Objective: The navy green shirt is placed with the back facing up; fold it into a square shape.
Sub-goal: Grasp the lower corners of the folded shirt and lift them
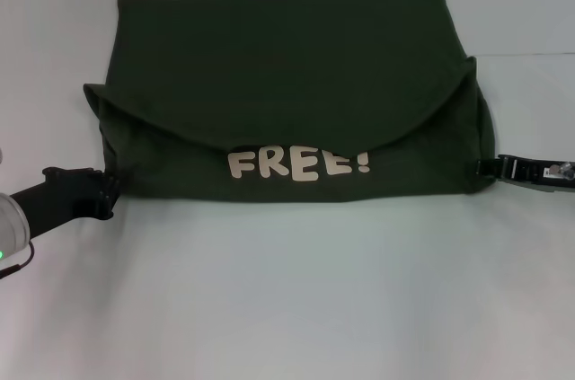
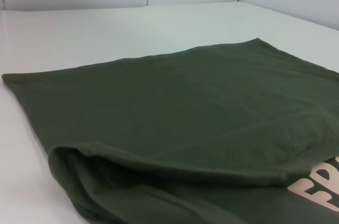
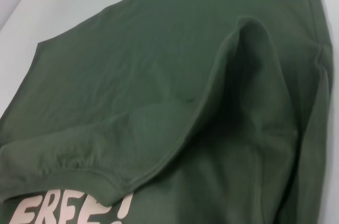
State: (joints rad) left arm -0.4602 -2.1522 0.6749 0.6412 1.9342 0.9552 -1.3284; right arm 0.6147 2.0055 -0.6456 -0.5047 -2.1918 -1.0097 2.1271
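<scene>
Your navy green shirt (image 1: pixel 296 83) is lying folded across the upper centre of the white surface (image 1: pixel 287 308), "FREE!" lettering showing, while your left gripper (image 1: pixel 106 193) and right gripper (image 1: pixel 490 167) are flanking its lower corners, jaws' state indiscernible.

Folded shirt (image 1: pixel 296 83) flat on surface (image 1: pixel 287 299), cream lettering (image 1: pixel 298 164) showing near its front edge. Left claw (image 1: pixel 106 190) at shirt's left corner, right claw (image 1: pixel 492 166) at its right.
</scene>
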